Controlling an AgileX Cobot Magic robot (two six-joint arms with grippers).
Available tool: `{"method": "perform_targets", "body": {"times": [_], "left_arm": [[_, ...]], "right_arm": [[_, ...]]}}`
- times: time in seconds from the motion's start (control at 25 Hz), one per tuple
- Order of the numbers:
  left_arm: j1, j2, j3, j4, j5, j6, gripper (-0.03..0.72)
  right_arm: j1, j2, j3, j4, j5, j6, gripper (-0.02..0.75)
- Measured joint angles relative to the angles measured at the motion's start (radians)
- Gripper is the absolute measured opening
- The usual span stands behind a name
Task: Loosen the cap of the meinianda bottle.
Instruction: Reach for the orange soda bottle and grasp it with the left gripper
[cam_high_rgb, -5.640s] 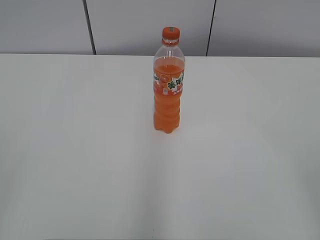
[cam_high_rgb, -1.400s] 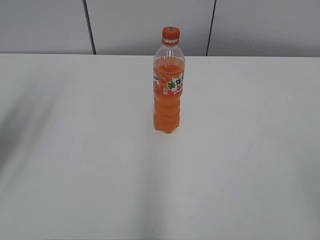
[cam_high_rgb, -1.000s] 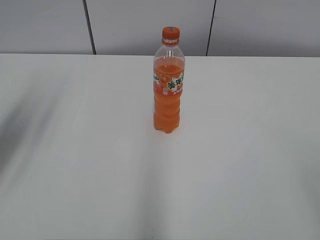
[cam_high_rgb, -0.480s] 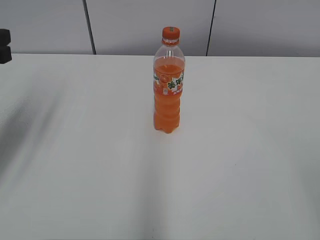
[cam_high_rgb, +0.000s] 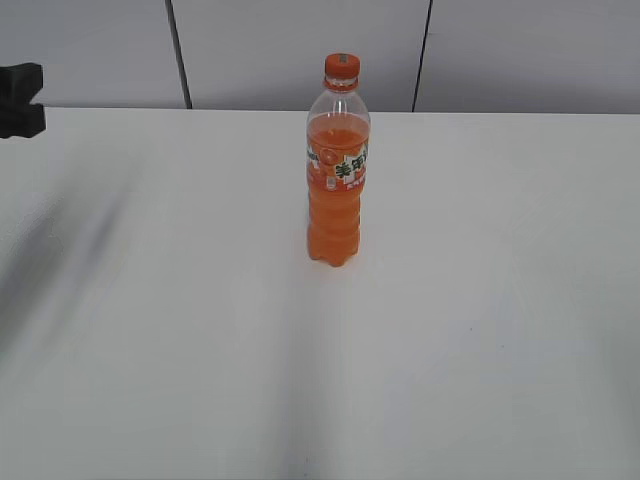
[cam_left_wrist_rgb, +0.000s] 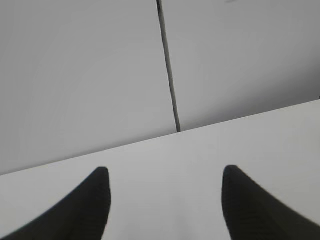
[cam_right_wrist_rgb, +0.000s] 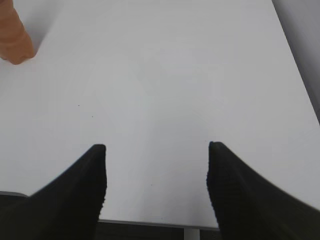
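The meinianda bottle (cam_high_rgb: 337, 170) stands upright near the middle of the white table (cam_high_rgb: 480, 300), full of orange drink, with its orange cap (cam_high_rgb: 341, 67) on top. My left gripper (cam_high_rgb: 20, 100) shows at the far left edge of the exterior view, far from the bottle; in the left wrist view (cam_left_wrist_rgb: 165, 172) its jaws are open and empty, facing the wall. My right gripper (cam_right_wrist_rgb: 156, 146) is open and empty above the table's near edge. The bottle's base (cam_right_wrist_rgb: 14, 37) shows at the upper left of the right wrist view. The right gripper is out of the exterior view.
A grey panelled wall (cam_high_rgb: 300, 50) with dark vertical seams stands behind the table. The table's right edge (cam_right_wrist_rgb: 295, 75) and front edge (cam_right_wrist_rgb: 150, 222) show in the right wrist view.
My left gripper has come into the exterior view at the far left edge and moved further in. Shadows on the left of the table have shifted. The bottle has not moved.
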Motion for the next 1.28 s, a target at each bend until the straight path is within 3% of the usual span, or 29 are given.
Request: {"method": "perform_targets", "body": {"times": [0.16,0.44,0.72,1.28], "left_arm": [[0.000,0.051,0.000,0.112,-0.060,-0.045,0.435],[0.000,0.150,0.000,0.461,-0.200,-0.285,0.435],[0.000,0.247,-0.011,0.642,-0.301,-0.370,0.417],[0.000,0.416,-0.234,1.128,-0.438,-0.713,0.384]], "right_arm": [[0.000,0.000,0.000,0.000,0.000,0.000,0.476],[0.000,0.000,0.000,0.000,0.000,0.000,0.476],[0.000,0.000,0.000,-0.025,0.000,0.000,0.476],[0.000,0.000,0.000,-0.079,-0.002,0.000,0.476]]}}
